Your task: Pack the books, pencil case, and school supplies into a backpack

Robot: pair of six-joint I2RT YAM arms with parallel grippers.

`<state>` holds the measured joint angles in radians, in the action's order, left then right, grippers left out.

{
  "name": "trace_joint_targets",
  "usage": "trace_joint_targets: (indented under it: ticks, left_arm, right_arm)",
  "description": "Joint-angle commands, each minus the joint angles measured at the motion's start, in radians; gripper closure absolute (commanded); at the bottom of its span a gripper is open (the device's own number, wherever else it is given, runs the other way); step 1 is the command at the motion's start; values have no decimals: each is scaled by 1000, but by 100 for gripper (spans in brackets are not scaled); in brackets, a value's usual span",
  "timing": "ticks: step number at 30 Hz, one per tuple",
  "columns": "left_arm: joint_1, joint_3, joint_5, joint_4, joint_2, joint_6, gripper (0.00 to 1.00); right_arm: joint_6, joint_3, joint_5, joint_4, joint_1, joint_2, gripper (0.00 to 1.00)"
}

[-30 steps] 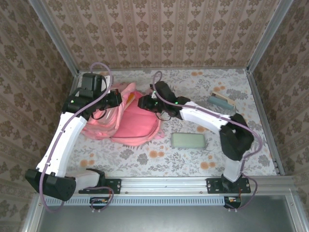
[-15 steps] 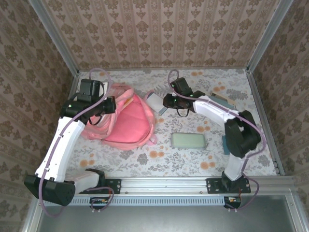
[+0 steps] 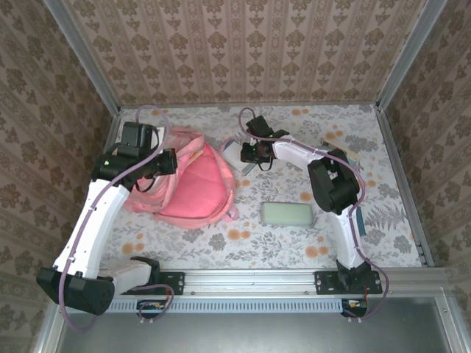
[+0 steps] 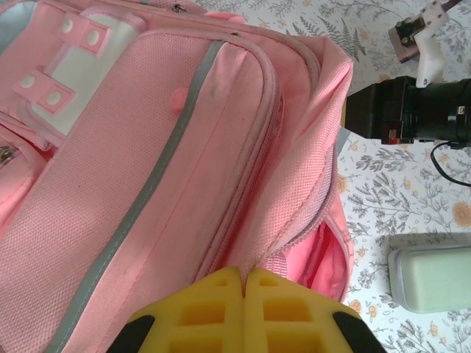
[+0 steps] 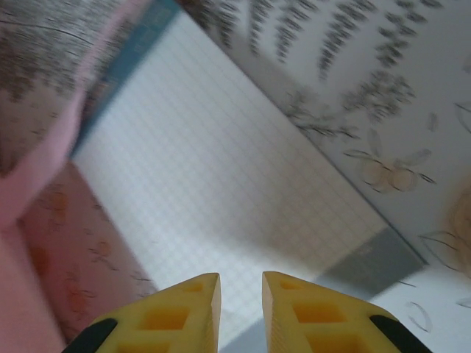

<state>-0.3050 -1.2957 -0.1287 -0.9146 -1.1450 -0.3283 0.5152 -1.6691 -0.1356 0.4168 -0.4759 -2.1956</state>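
Pinching pink fabric backpack [image 4: 147, 147] at its rim, left tool [image 4: 243, 276] pressed together; right tool [image 5: 241, 278] narrowly parted over white gridded pad [image 5: 243, 184], hold unclear; pad just beside backpack's right edge.

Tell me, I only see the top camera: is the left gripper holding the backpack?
Observer: Yes. In the left wrist view the left gripper is shut on a fold of the backpack.
Operator: What's under the right one?
Observer: The right gripper, jaws slightly apart, points at a pad printed with a fine grid.
Operator: Does the pad touch the backpack?
Observer: Looks so: the backpack's fabric overlaps its blue-edged corner.
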Motion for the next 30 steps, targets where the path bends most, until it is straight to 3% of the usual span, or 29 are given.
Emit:
trace_joint_targets:
  ticks: [1,8,12,16,21,22,26,30]
  left_arm:
    - [6,15,-11,41,24,-8,100]
    - [-45,28,57,56,16,2,100]
    - [-63,42,58,66,10,-1,98]
    - [-92,42,58,80,-1,-19,72]
    - [-144,30,79,128,-27,-85,62]
    - [-188,28,88,143,-37,-100,60]
    - [-339,-49,291,121,-111,-127,57]
    - [-385,-5,152,270,-189,-234,59]
  right_arm:
    - [-13,67,41,36,39,6,79]
    - [45,343,145,-20,109,186,80]
    - [73,479,142,-36,132,289,80]
    - [88,564,79,-70,122,384,79]
    - [34,530,79,-39,114,469,74]
    - [18,510,94,-25,113,473,71]
    - [-62,405,160,62,123,433,69]
    - [-88,360,163,85,144,380,70]
